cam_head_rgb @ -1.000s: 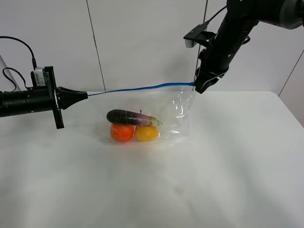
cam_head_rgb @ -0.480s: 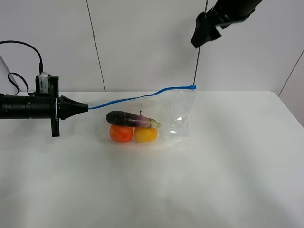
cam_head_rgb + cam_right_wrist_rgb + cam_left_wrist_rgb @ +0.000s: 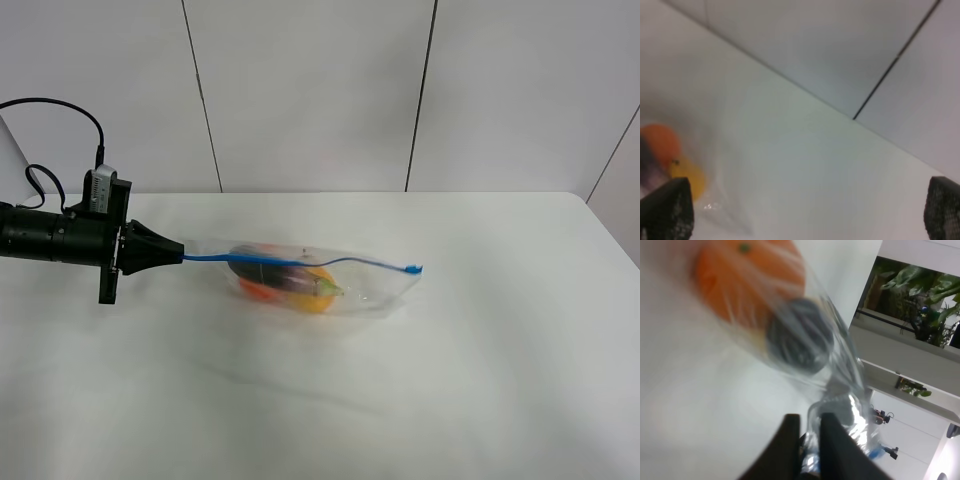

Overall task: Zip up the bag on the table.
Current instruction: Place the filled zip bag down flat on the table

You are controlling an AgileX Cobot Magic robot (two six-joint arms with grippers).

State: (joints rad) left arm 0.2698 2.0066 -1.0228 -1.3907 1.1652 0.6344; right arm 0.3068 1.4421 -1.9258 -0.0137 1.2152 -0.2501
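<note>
My left gripper [image 3: 810,450] is pinched tight on one end of the bag [image 3: 360,288]. In the high view that grip sits at the left of the frame, and the blue zipper strip [image 3: 290,261] runs from it toward the centre, ending free on the table [image 3: 450,380]. The bag lies slack on the tabletop just left of centre, with the dark eggplant [image 3: 275,274], the orange fruit [image 3: 252,290] and the yellow fruit [image 3: 318,302] bunched inside. My right gripper [image 3: 805,212] holds nothing; its fingers [image 3: 667,209] are spread wide, and it is out of the high view altogether. The strip looks like one unbroken line from end to end, so I judge the closing pass done, though blur keeps me from confirming the seal along its whole length. Next I would part my left jaws, let that end drop flat and draw back toward the left edge without dragging the bag along.
</note>
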